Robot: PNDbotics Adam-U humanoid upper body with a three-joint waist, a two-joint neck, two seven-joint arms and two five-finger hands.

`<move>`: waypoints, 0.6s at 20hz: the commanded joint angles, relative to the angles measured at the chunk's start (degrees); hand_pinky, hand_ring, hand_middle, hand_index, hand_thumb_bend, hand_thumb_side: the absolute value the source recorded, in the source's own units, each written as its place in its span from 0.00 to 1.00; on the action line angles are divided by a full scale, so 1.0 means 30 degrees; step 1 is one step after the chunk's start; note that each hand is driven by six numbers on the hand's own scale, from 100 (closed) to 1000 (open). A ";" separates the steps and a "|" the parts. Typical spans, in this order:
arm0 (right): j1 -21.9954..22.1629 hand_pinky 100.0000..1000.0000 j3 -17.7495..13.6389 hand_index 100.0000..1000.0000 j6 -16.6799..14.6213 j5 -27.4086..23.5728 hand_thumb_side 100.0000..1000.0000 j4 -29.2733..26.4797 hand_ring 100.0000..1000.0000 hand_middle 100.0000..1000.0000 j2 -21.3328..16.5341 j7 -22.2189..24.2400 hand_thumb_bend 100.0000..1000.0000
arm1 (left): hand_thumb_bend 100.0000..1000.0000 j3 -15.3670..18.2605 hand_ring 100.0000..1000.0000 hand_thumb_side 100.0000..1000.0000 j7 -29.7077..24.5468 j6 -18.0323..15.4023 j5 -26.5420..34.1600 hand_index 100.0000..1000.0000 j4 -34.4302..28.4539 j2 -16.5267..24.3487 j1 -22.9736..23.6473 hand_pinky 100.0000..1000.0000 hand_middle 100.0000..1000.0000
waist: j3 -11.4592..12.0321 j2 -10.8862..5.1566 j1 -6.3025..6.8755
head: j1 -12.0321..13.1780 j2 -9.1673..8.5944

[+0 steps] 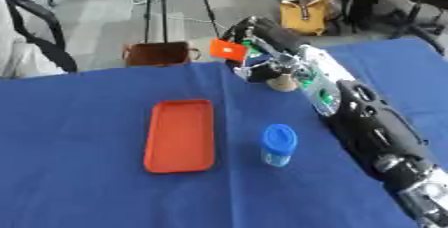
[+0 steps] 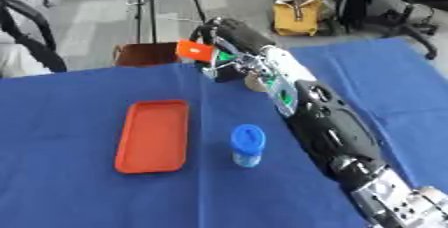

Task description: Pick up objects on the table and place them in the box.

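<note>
Right hand curled round orange object, above table's far edge

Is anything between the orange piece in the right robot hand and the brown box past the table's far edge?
Nothing visible. The right robot hand holds the orange piece near the far edge of the table, and the box sits just beyond it to the left, with only open air between. The tray and blue cup lie nearer the robot, off that path.

Flat orange tray beside upright blue-lidded jar; small orange block aloft.
</note>
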 commanded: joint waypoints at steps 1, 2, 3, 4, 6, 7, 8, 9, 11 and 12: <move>-0.0674 0.65 -0.0403 0.71 -0.0382 0.1122 0.00 0.1051 0.60 0.35 0.0676 -0.0235 0.07 | 0.42 -0.0031 0.61 0.86 -0.0039 -0.0041 0.0146 0.82 -0.0519 0.0257 -0.0302 0.37 0.63 | 0.0151 -0.0206 -0.0018 | -0.0165 0.0019; -0.0720 0.65 -0.0447 0.71 -0.0483 0.1378 0.00 0.1313 0.60 0.35 0.0884 -0.0318 0.07 | 0.42 -0.0042 0.61 0.86 -0.0045 -0.0040 0.0157 0.82 -0.0551 0.0247 -0.0324 0.37 0.63 | 0.0206 -0.0195 -0.0021 | -0.0181 0.0017; -0.0756 0.65 -0.0473 0.71 -0.0588 0.1620 0.00 0.1545 0.60 0.35 0.1109 -0.0381 0.07 | 0.42 -0.0049 0.61 0.86 -0.0044 -0.0037 0.0169 0.82 -0.0580 0.0238 -0.0341 0.37 0.63 | 0.0251 -0.0190 -0.0025 | -0.0196 0.0021; -0.0783 0.66 -0.0508 0.71 -0.0677 0.1828 0.00 0.1734 0.60 0.36 0.1292 -0.0451 0.08 | 0.42 -0.0056 0.61 0.86 -0.0045 -0.0033 0.0179 0.82 -0.0603 0.0232 -0.0354 0.37 0.63 | 0.0285 -0.0186 -0.0029 | -0.0206 0.0024; -0.0827 0.66 -0.0564 0.71 -0.0812 0.2169 0.00 0.2063 0.60 0.36 0.1656 -0.0552 0.08 | 0.42 -0.0084 0.60 0.86 -0.0067 -0.0021 0.0191 0.82 -0.0641 0.0224 -0.0378 0.37 0.63 | 0.0346 -0.0183 -0.0041 | -0.0224 0.0030; -0.0844 0.66 -0.0581 0.71 -0.0869 0.2311 0.00 0.2188 0.60 0.36 0.1802 -0.0592 0.08 | 0.42 -0.0099 0.60 0.86 -0.0082 -0.0013 0.0194 0.82 -0.0651 0.0221 -0.0386 0.37 0.63 | 0.0370 -0.0183 -0.0048 | -0.0237 0.0036; -0.0853 0.66 -0.0585 0.71 -0.0930 0.2433 0.00 0.2287 0.60 0.36 0.1936 -0.0626 0.08 | 0.42 -0.0109 0.60 0.86 -0.0092 -0.0006 0.0198 0.82 -0.0659 0.0214 -0.0398 0.37 0.63 | 0.0395 -0.0184 -0.0055 | -0.0250 0.0038; -0.0836 0.66 -0.0546 0.71 -0.1054 0.2515 0.00 0.2381 0.60 0.36 0.2164 -0.0617 0.09 | 0.42 -0.0118 0.60 0.86 -0.0099 -0.0002 0.0206 0.82 -0.0670 0.0203 -0.0419 0.37 0.63 | 0.0428 -0.0186 -0.0066 | -0.0254 0.0044; -0.0802 0.66 -0.0476 0.71 -0.1217 0.2750 0.00 0.2475 0.60 0.36 0.2454 -0.0619 0.09 | 0.42 -0.0129 0.60 0.86 -0.0110 0.0004 0.0215 0.82 -0.0688 0.0197 -0.0441 0.37 0.63 | 0.0459 -0.0185 -0.0076 | -0.0255 0.0051; -0.0779 0.66 -0.0449 0.71 -0.1287 0.2854 0.00 0.2500 0.60 0.36 0.2555 -0.0628 0.09 | 0.42 -0.0132 0.60 0.86 -0.0114 0.0006 0.0218 0.82 -0.0693 0.0197 -0.0446 0.37 0.63 | 0.0466 -0.0184 -0.0079 | -0.0253 0.0055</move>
